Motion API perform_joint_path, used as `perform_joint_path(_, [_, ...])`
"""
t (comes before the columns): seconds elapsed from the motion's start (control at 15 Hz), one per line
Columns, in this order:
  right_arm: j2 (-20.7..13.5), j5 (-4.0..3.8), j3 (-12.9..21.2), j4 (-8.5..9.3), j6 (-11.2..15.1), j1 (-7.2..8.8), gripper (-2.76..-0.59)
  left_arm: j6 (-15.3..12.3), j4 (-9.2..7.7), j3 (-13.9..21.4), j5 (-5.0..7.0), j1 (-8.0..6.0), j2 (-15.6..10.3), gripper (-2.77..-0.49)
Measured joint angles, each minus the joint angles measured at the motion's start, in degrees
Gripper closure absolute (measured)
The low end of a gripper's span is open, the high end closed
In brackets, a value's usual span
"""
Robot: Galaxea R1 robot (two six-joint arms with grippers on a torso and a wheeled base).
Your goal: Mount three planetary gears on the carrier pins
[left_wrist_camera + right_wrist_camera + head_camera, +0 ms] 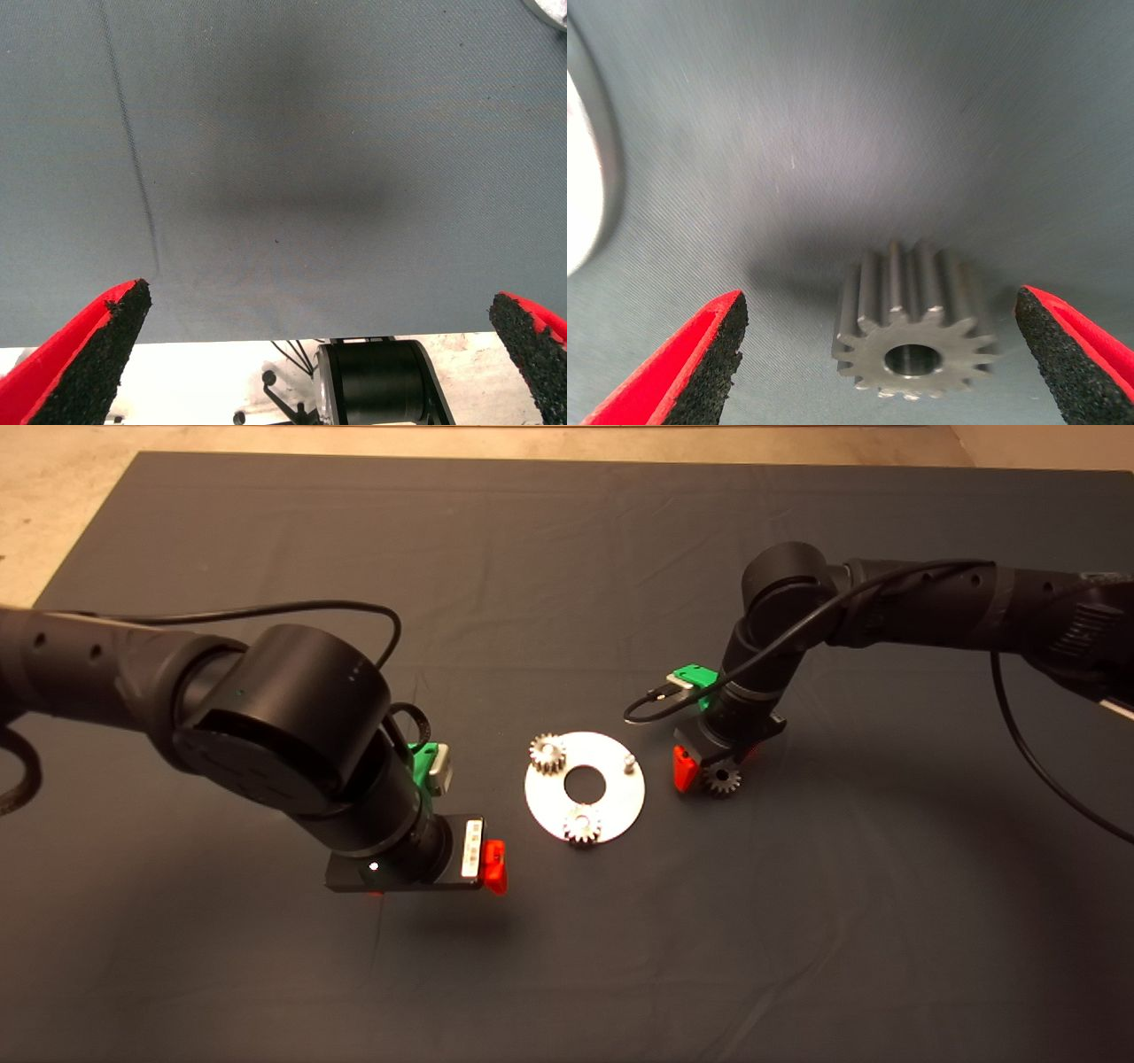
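Note:
A round silver disc (611,808) lies at the mat's middle. Two planetary gears sit on its pins, one at the far left (547,754), one at the near edge (582,826). One carrier pin (628,762) at the far right stands bare. The third gear (722,780) lies on the mat just right of the disc. My right gripper (704,772) is open around it, and the right wrist view shows the gear (914,332) between the spread fingers (687,367). My left gripper (443,872) is open and empty, above bare mat left of the disc.
The dark mat (567,974) covers the table, with bare floor (53,505) past its far left corner. The disc's edge (580,177) shows in the right wrist view. The left wrist view shows mat (283,159) and black equipment beyond its edge.

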Motion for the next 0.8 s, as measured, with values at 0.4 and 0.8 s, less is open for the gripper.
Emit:
perform_joint_path(0.4, [-3.1,0.34,3.0,-0.26,0.0,-1.07,-1.96,1.4,0.01,0.0,0.01,0.01,-0.3,-2.76])
perform_joint_path(0.8, [-3.5,0.23,3.8,-0.67,0.0,-1.24,-1.85,1.6,0.0,0.0,0.01,0.34,-0.2,-2.76])
